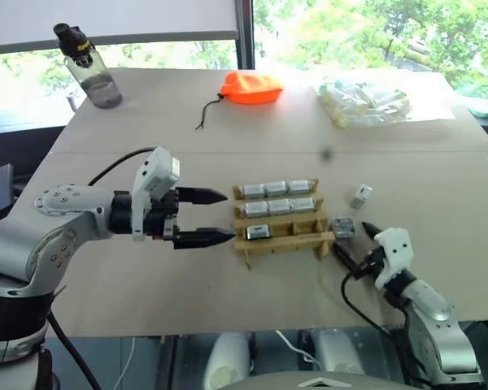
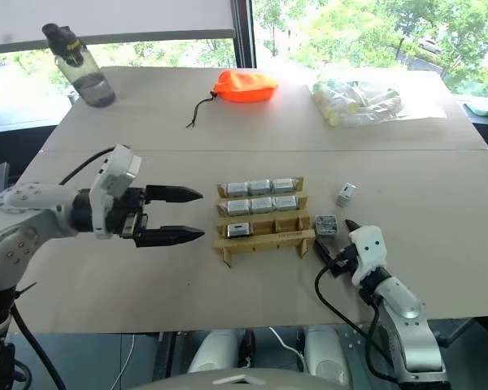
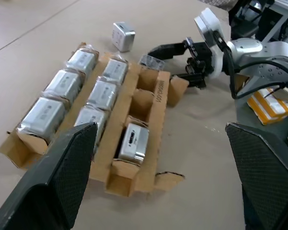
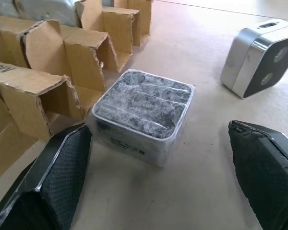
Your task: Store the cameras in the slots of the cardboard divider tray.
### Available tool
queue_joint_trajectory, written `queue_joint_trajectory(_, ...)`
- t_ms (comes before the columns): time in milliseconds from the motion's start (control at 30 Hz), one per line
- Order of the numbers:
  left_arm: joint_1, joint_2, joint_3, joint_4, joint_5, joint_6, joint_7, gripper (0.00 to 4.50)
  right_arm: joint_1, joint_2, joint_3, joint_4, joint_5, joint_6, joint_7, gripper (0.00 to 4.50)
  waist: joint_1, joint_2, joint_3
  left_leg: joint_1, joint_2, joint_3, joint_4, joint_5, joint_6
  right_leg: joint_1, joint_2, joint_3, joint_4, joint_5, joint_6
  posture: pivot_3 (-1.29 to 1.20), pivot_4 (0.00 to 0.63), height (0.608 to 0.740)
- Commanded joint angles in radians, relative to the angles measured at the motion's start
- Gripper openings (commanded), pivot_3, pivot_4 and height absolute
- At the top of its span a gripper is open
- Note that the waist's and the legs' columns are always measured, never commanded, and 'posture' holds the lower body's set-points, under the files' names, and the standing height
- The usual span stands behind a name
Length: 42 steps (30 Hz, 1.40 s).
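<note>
Left eye view shows the low tan cardboard divider tray [image 1: 281, 230] mid-table, its back and middle rows each filled with three silver-grey cameras [image 1: 276, 189], and one more in the front row's left slot. A plastic-wrapped dark-faced camera [image 4: 141, 112] lies just beside the tray's front right corner; a bare silver camera [image 1: 360, 196] sits further right. The left gripper [image 1: 220, 216] hovers left of the tray, jaws wide apart and empty. The right gripper [image 1: 356, 249], jaws spread, faces the wrapped camera.
</note>
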Motion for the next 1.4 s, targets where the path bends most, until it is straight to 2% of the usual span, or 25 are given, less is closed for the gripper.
queue_joint_trajectory(33, 0.011, 0.021, 0.033, -0.044, -0.022, -0.023, -0.019, 4.44, 0.021, 0.01, 0.039, -0.024, -0.006, 0.001, -0.008, 4.5, -0.001, 0.0, 0.0, 0.0, 0.0, 0.0, 0.0, 0.0, 0.0, 0.0, 0.0, 0.0, 0.0, 0.0, 0.0, 0.0, 0.15, 0.726)
queue_joint_trajectory(733, -0.037, 0.01, -0.004, -0.044, -0.026, -0.034, -0.009, 4.44, -0.029, 0.026, 0.03, -0.003, -0.014, -0.016, -0.04, 4.5, -0.004, 0.0, 0.0, 0.0, 0.001, 0.001, -0.001, 0.0, 0.0, -0.001, 0.002, 0.001, 0.0, 0.0, 0.001, 0.0, 0.15, 0.726)
queue_joint_trajectory(833, -0.033, 0.008, -0.005, -0.044, -0.027, -0.037, -0.01, 4.5, -0.029, 0.018, 0.026, -0.007, -0.016, -0.021, -0.037, 3.75, -0.003, 0.0, 0.0, 0.0, 0.001, 0.001, -0.001, 0.0, 0.0, -0.001, 0.002, 0.001, 0.0, 0.0, 0.0, 0.0, 0.15, 0.726)
queue_joint_trajectory(967, -0.025, 0.005, -0.004, -0.046, -0.027, -0.042, -0.013, 4.5, -0.028, 0.012, 0.024, -0.012, -0.017, -0.024, -0.033, 1.81, -0.003, 0.0, 0.0, 0.0, 0.001, 0.001, -0.001, 0.0, 0.0, -0.001, 0.002, 0.001, 0.0, 0.0, 0.001, 0.0, 0.15, 0.726)
queue_joint_trajectory(1267, -0.018, -0.002, -0.009, -0.048, -0.031, -0.052, -0.015, 4.5, -0.021, -0.017, -0.015, -0.016, 0.003, -0.027, -0.028, 1.8, 0.0, 0.001, 0.001, -0.001, 0.0, 0.0, -0.001, 0.0, 0.0, -0.001, 0.001, 0.0, -0.001, 0.0, 0.0, 0.0, 0.15, 0.726)
queue_joint_trajectory(1400, -0.021, -0.001, -0.01, -0.04, -0.032, -0.053, -0.025, 4.5, -0.015, -0.063, -0.088, -0.024, 0.064, -0.062, 0.018, 1.8, 0.004, 0.002, 0.002, -0.002, -0.001, 0.0, -0.001, 0.0, 0.0, -0.002, 0.001, 0.0, -0.001, 0.0, 0.001, 0.0, 0.15, 0.726)
